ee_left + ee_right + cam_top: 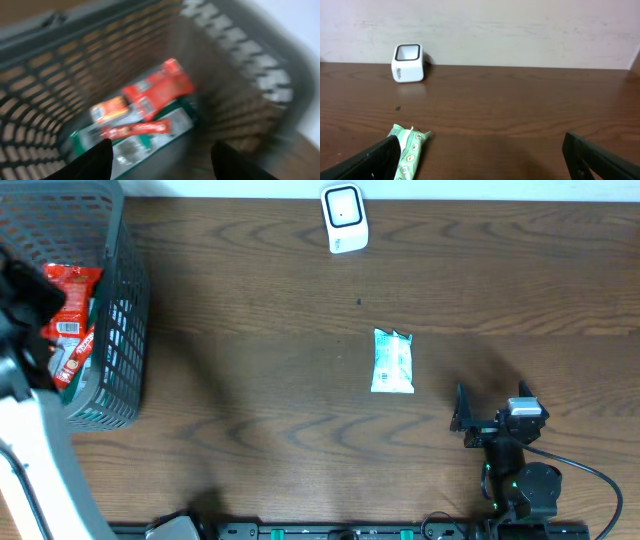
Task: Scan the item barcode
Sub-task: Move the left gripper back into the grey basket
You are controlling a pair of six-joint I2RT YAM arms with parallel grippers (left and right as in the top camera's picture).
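Note:
A white barcode scanner [344,218] stands at the table's far edge and also shows in the right wrist view as the scanner [408,63]. A pale green packet [393,361] lies flat mid-table. My right gripper [492,408] rests open to its lower right, and the packet [409,150] lies beside its left finger [375,161], apart from it. My left gripper [162,162] hangs open over the grey mesh basket [128,300]. Below it lie red packets [159,87], a red bar [135,130] and a green-white box [172,125], blurred. Nothing sits between its fingers.
The basket fills the table's far left corner, with a red packet [72,315] showing inside it from above. My left arm [35,440] reaches over the basket's near side. A pale wall runs behind the scanner.

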